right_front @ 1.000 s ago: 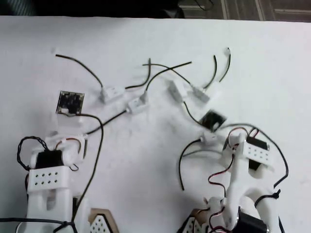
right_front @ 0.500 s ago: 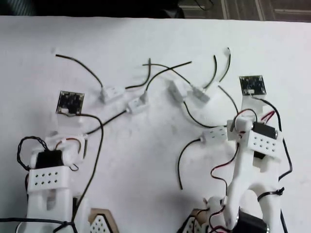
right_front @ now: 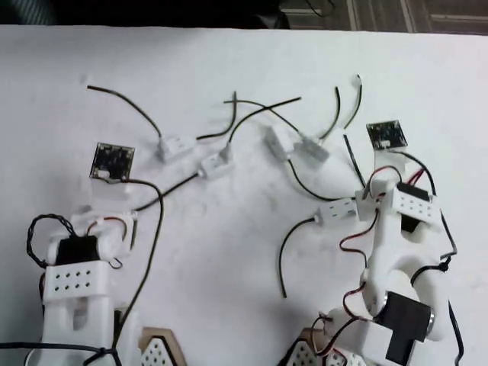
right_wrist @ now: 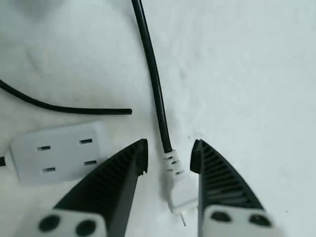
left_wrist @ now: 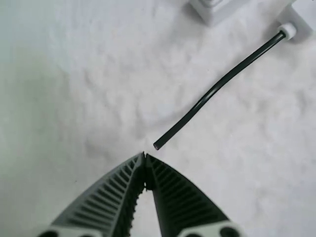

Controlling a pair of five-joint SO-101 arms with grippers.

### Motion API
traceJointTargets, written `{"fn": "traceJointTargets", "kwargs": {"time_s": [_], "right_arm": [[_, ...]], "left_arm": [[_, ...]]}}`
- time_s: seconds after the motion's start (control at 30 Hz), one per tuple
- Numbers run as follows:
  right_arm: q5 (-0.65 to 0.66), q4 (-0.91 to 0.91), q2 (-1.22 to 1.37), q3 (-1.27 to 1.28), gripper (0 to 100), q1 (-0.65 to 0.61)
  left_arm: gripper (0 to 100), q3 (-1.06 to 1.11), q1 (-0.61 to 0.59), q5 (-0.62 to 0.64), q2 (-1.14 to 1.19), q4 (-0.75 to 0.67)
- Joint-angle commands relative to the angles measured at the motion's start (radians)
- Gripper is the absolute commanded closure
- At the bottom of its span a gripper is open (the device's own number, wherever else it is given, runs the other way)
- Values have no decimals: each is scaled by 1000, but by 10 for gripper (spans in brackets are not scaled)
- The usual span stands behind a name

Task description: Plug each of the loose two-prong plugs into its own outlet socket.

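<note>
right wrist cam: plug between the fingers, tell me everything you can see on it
The plug is small, white, plastic-looking, ribbed where its black cord enters; a thin metal prong shows at the other end. It lies unplugged on the white table between the right gripper's open jaws, beside the outlet block.

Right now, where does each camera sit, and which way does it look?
High view: fixed above the table, looking down; it shows the left arm and right arm.
Left wrist view: on the left arm's wrist, looking down past the shut left gripper at a cord end.
Right wrist view: on the right arm's wrist, looking down through the open right gripper at a plug and socket.
Shared: the high and right wrist views both show that socket.
</note>
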Motion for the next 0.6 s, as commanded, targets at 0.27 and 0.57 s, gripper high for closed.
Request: {"fn": "traceJointTargets", "kwargs": {"time_s": [0.27,0.57], "right_arm": [[218,96,12,-91,861,62],[301,96,15,-84,861,140]], "left_arm": [[973,-3,-10,-14,-18,-12],[973,-3,-10,-14,-18,-12]]}}
